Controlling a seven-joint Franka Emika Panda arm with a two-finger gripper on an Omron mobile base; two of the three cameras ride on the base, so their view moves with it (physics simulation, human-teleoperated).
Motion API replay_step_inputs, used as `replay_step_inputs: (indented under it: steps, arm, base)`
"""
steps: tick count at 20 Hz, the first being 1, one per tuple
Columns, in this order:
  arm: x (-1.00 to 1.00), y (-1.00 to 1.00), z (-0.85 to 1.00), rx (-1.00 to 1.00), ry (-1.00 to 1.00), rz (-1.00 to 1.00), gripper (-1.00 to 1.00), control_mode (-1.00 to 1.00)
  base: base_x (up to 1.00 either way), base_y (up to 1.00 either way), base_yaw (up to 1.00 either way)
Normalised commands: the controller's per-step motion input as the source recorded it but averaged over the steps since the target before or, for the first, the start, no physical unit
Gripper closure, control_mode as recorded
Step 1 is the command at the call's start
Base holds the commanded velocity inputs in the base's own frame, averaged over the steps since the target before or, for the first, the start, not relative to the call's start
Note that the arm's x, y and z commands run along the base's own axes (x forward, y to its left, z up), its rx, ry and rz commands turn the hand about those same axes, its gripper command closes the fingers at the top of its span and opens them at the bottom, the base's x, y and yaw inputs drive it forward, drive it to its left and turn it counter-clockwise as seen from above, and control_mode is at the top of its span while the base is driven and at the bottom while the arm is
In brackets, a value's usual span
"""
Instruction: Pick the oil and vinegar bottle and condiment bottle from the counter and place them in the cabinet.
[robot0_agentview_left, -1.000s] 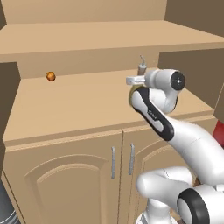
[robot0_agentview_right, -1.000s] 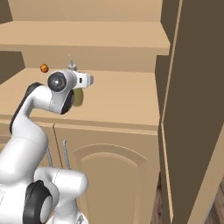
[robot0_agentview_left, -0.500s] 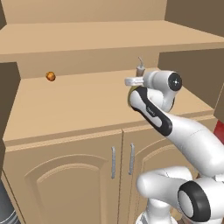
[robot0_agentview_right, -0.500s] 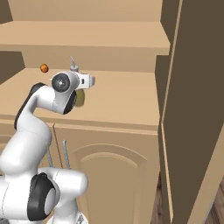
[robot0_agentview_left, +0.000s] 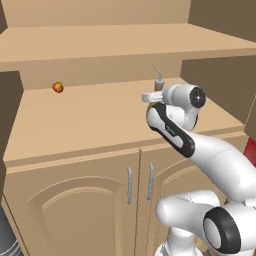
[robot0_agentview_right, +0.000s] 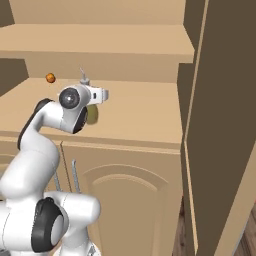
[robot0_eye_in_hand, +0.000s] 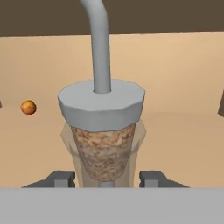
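Note:
The oil and vinegar bottle (robot0_eye_in_hand: 103, 131) fills the hand view: cork stopper, grey collar and thin metal spout pointing up. My gripper (robot0_eye_in_hand: 107, 179) is shut on its neck, a dark fingertip on either side. In the left base view the spout (robot0_agentview_left: 159, 82) sticks up behind my hand (robot0_agentview_left: 151, 96), which hovers over the cabinet's (robot0_agentview_left: 75, 120) open lower shelf. From the right base view the olive-green body (robot0_agentview_right: 93, 115) hangs below the hand, just above the shelf (robot0_agentview_right: 145, 110). The condiment bottle and the counter are out of view.
A small orange ball (robot0_agentview_left: 58, 87) lies at the back left of the shelf. An upper shelf (robot0_agentview_left: 125, 45) overhangs the space. Below are two arched doors with metal handles (robot0_agentview_left: 129, 185). A tall side panel (robot0_agentview_right: 220, 125) stands at the right.
The hand with the bottle has sunk slightly toward the shelf; the grip is unchanged and the ball has not moved.

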Motion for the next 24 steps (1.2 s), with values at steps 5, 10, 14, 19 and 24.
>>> replay_step_inputs:
  steps: [5,10,14,19,24]
  arm:
    - [0.15,0.0,-0.18,-0.01,0.0,0.0,1.0,-1.0]
    - [0.33,0.0,-0.12,0.0,0.0,0.0,1.0,-1.0]
    - [0.31,0.0,-0.23,0.0,0.0,0.0,1.0,-1.0]
    - [0.26,0.0,-0.32,0.0,-0.03,0.0,1.0,-1.0]
    - [0.23,0.0,-0.35,0.0,-0.03,0.0,1.0,-1.0]
  base:
    - [0.0,0.0,0.0]
    - [0.0,0.0,0.0]
    - [0.0,0.0,0.0]
    - [0.0,0.0,0.0]
    - [0.0,0.0,0.0]
